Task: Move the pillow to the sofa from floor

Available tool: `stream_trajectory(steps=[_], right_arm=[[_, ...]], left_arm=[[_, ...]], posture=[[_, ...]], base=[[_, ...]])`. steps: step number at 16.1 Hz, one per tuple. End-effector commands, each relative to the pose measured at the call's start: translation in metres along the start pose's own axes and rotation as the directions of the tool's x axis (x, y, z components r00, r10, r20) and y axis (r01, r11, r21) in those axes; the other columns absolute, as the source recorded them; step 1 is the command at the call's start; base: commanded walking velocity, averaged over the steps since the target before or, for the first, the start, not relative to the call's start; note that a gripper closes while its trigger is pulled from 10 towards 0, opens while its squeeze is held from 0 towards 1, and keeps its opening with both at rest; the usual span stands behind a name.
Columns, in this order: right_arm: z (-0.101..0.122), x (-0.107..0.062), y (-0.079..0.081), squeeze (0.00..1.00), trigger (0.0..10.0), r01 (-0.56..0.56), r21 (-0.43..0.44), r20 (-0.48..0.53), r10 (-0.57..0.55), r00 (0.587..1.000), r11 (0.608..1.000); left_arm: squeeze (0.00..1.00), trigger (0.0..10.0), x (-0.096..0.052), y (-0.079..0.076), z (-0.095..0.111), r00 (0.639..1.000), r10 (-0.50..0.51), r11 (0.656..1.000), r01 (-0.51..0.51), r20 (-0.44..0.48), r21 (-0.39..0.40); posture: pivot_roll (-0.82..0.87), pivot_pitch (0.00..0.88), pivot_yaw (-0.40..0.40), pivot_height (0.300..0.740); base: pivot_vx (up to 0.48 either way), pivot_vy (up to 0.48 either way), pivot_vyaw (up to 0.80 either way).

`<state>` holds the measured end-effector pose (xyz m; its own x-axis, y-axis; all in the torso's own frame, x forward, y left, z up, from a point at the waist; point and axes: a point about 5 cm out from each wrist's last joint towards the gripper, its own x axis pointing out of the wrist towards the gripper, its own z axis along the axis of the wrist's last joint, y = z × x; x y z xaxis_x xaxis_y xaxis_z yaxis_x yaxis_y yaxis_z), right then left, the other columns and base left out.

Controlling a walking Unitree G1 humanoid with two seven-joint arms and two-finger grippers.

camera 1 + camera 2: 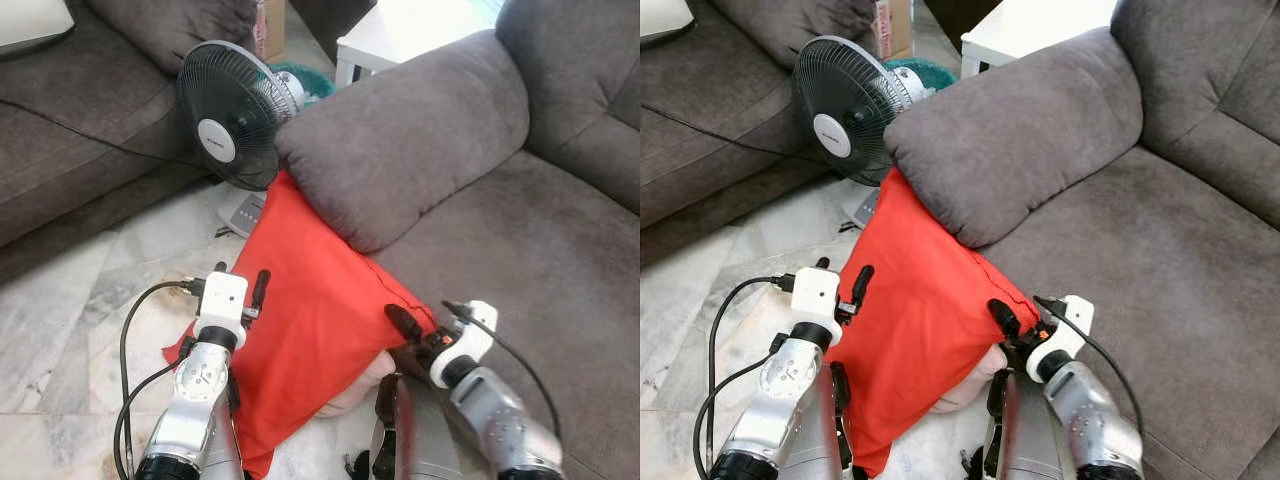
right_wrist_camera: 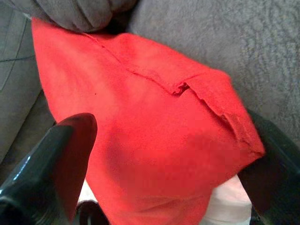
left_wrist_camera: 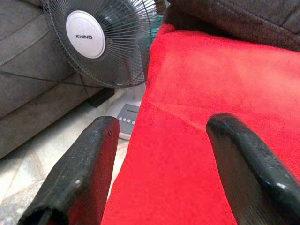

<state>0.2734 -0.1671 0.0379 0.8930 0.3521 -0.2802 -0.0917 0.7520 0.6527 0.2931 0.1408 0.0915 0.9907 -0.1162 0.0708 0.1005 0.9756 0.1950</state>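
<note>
Red pillow (image 1: pixel 310 300) leaning against the front edge of the grey sofa (image 1: pixel 520 260), its upper corner tucked under a grey sofa cushion (image 1: pixel 400 150) and its lower end hanging toward the marble floor (image 1: pixel 80 300); a pale inner lining (image 1: pixel 362 385) shows at the pillow's lower right corner. Left end effector (image 1: pixel 240 285) set against the pillow's left edge, its 2 black fingers (image 3: pixel 79 173) spread wide in the left wrist view, with one finger over the red fabric and the other off its edge, above the floor; nothing is clamped between them. Right end effector (image 2: pixel 164 168) at the pillow's right corner, beside the sofa seat, its 2 fingers (image 2: pixel 56 159) parted wide to either side of the red corner, which lies between them; whether they press on the fabric cannot be told. Black standing fan (image 1: pixel 232 112) just behind the pillow's top, its grey control base (image 1: pixel 243 212) on the floor. A second grey sofa (image 1: pixel 80 110) at the left, a white table (image 1: pixel 400 30) behind the cushion, and black cables (image 1: pixel 140 350) trailing from the left arm
</note>
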Motion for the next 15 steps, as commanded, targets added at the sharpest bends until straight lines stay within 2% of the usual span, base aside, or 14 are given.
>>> stream_trajectory(steps=[1, 9, 15], right_arm=[[-0.005, -0.001, -0.006, 0.0, 10.0, 0.024, 0.0, -0.005, -0.024, 1.0, 1.0], [-0.014, 0.015, -0.004, 0.0, 10.0, -0.008, 0.053, 0.03, 0.007, 1.0, 0.999], [-0.026, 0.024, 0.0, 0.0, 10.0, -0.023, 0.04, 0.007, 0.023, 1.0, 0.999]], left_arm=[[0.0, 10.0, -0.001, -0.004, -0.001, 1.0, -0.02, 1.0, 0.019, 0.003, 0.004], [0.0, 10.0, 0.0, -0.005, -0.001, 1.0, -0.022, 1.0, 0.022, 0.007, 0.005], [0.0, 10.0, 0.0, -0.007, 0.0, 1.0, -0.025, 1.0, 0.025, 0.013, 0.004]], posture=[[0.2, 0.159, -0.106, 0.533], [0.21, 0.16, -0.106, 0.533], [0.22, 0.164, -0.11, 0.533]], base=[[0.0, 0.0, 0.0], [0.0, 0.0, 0.0], [0.0, 0.0, 0.0]])
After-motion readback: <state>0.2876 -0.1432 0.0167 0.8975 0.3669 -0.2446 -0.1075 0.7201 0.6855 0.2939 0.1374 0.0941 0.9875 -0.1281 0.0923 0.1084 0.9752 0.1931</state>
